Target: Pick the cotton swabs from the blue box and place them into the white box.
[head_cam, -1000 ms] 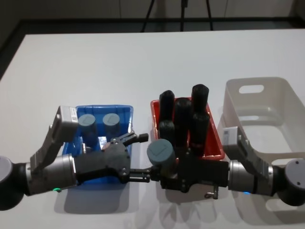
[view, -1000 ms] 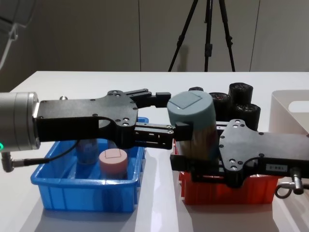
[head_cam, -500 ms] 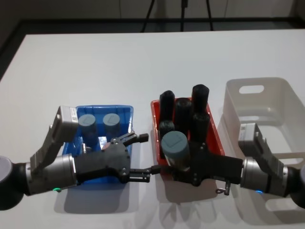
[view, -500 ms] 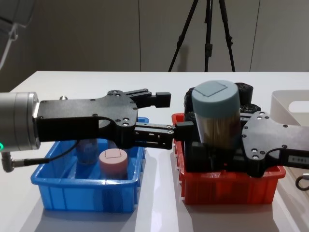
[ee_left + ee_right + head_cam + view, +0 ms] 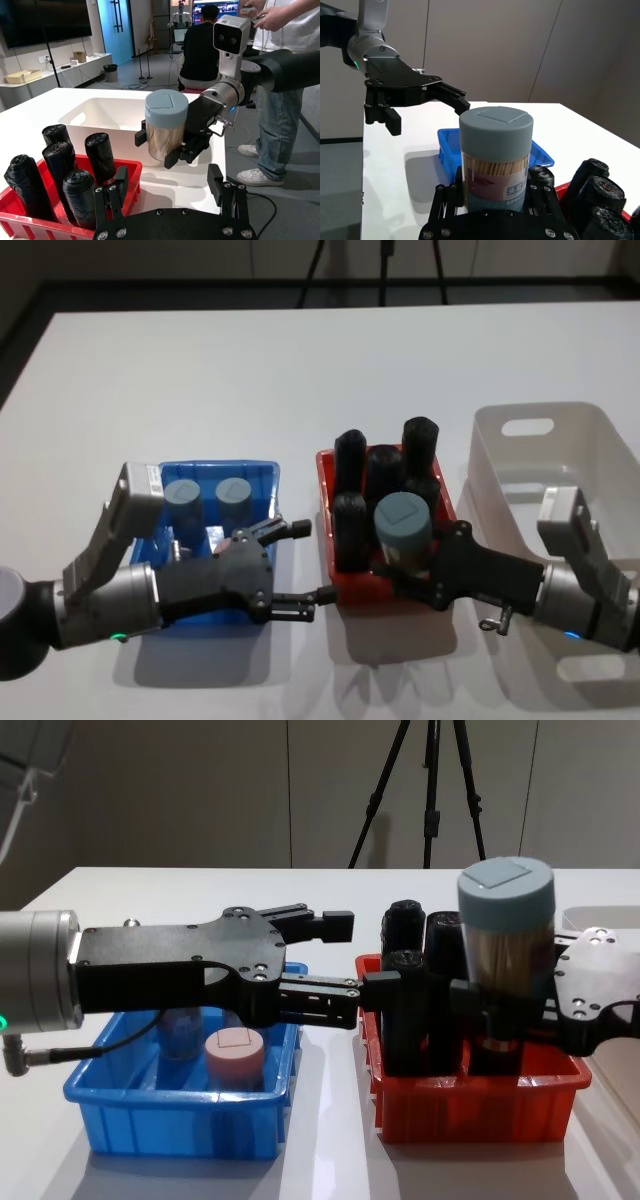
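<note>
right gripper [image 5: 412,562] clasps round, probably plastic tub [image 5: 402,518]

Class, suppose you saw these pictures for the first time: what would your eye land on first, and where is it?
The grey-blue-lidded tub of cotton swabs stands out, clamped upright in the right gripper above the red tray of black rolls, short of the white box on the robot's right. Opposite it, the left gripper hangs open at the blue box, where two grey-blue tubs and a pink one sit.
</note>
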Available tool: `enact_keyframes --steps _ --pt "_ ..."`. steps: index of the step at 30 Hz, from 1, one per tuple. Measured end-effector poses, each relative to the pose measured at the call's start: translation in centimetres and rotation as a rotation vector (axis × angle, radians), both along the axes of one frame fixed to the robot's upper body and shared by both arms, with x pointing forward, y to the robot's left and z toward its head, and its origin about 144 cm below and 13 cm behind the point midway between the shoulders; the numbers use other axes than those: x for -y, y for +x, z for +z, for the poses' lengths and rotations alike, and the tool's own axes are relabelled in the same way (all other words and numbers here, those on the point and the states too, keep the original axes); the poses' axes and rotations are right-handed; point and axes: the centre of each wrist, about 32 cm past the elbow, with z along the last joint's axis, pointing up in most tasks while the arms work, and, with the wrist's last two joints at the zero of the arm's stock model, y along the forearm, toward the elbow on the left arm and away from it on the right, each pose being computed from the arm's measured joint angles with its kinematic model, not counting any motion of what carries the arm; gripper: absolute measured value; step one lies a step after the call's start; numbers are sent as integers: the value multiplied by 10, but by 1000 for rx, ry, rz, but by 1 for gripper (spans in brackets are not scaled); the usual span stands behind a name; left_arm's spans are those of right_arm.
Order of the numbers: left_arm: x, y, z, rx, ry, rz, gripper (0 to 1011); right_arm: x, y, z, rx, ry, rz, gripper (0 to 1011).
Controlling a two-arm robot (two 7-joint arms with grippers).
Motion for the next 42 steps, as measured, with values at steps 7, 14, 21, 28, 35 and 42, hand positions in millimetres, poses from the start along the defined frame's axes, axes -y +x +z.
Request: enact_keyframes --steps 7,14,21,28,35,42 --pt "0 0 0 0 0 0 1001 8 -3 2 8 7 -51 617" --pt "0 0 0 0 0 0 1001 15 -6 3 13 12 -94 617" --pt "0 0 0 0 0 0 1001 20 -12 3 17 13 -144 617" --pt "0 0 0 0 0 0 1001 26 -17 5 22 9 -197 617" --pt "0 0 0 0 0 0 1001 33 -21 6 29 3 -249 617" --pt "0 0 0 0 0 0 1001 41 -25 7 36 0 -301 617"
